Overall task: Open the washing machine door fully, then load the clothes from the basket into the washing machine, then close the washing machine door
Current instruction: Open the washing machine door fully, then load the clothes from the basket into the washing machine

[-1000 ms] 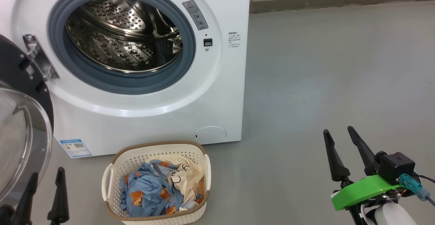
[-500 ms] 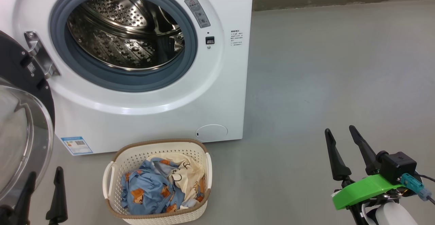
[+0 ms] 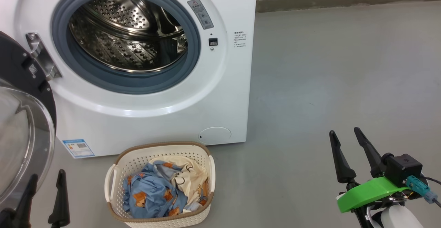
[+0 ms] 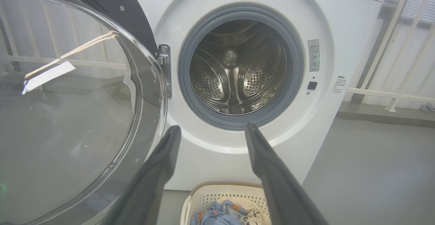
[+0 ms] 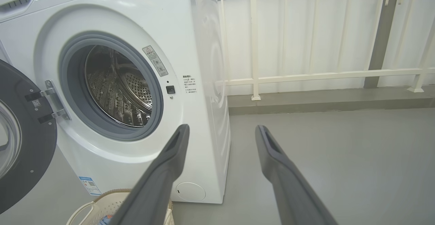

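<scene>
The white washing machine [image 3: 220, 93] stands ahead with its steel drum [image 3: 127, 35] bare. Its door [image 3: 20, 128] hangs swung out to the left, glass bowl toward me; the door [image 4: 71, 109] fills the left of the left wrist view. On the floor in front sits the cream basket [image 3: 162, 152] holding the clothes [image 3: 162, 190], a blue bear-print garment beside a cream one. My left gripper [image 3: 46, 179] is open at the lower left, close by the door's glass and left of the basket. My right gripper [image 3: 344, 133] is open, empty, over bare floor far right of the basket.
Grey floor [image 3: 327, 76] stretches to the right of the machine up to a low kerb [image 3: 344, 0]. In the right wrist view a white railing [image 5: 306, 75] runs behind that kerb.
The head view has shifted slightly, so the machine and basket sit a little to the right. Both grippers keep their places and stay open.
</scene>
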